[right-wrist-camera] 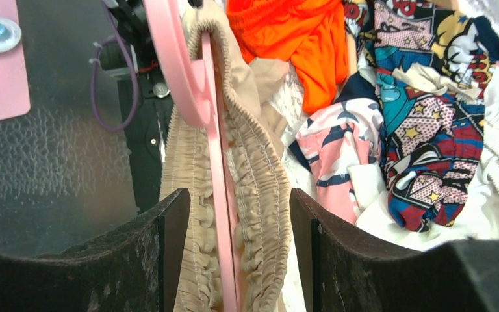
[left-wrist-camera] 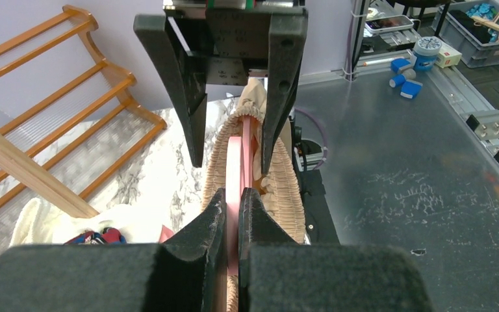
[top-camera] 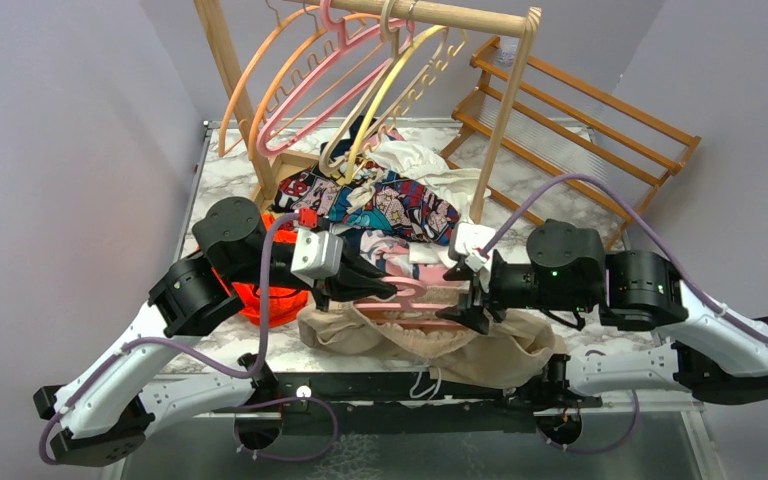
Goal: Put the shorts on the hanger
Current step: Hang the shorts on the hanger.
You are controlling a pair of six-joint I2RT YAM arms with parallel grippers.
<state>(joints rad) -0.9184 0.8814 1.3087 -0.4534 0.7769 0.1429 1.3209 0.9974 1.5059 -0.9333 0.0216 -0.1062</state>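
The pink hanger [top-camera: 418,291] lies level between my two grippers, above the table's front edge. The beige shorts [top-camera: 440,350] hang from it, their gathered waistband [right-wrist-camera: 263,195] wrapped round both sides of the hanger's arm [right-wrist-camera: 217,195]. My left gripper [top-camera: 382,289] is shut on the hanger's pink hook, its pads [left-wrist-camera: 216,214] pressed flat against it. My right gripper [top-camera: 467,297] faces it from the other end. It stands open, and its fingers [right-wrist-camera: 169,247] straddle the waistband and the hanger with a gap on each side.
A bright orange garment [top-camera: 275,300] lies beside the left arm. A comic-print cloth [top-camera: 390,205] and white fabric are piled behind the hanger. Orange, pink and yellow hangers hang from a wooden rail [top-camera: 440,15] at the back. A slatted wooden rack [top-camera: 580,110] leans at back right.
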